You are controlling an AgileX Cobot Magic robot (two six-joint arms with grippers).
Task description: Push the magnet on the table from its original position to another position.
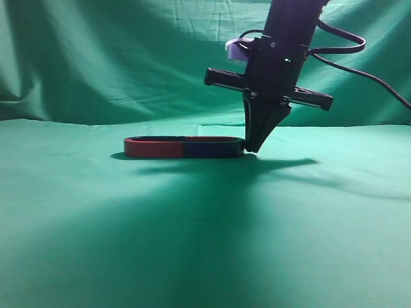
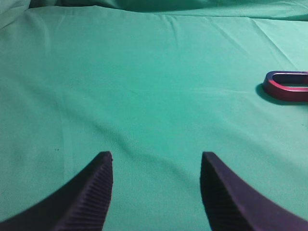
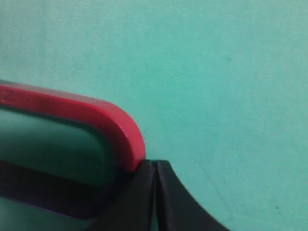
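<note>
dim exterior | shadows fall forward | right wrist view blurred close-up

Wide flat table under plain green cloth [image 1: 96, 244], faintly wrinkled — fills lower frame. Flat oval ring-shaped magnet, half red, half dark navy [image 1: 185, 147], lies directly on it — centre, slightly left.

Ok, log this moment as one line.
right pincer: shut, tip down against magnet's curved end | left pincer: open, empty, clear of magnet | magnet: flat on table
</note>
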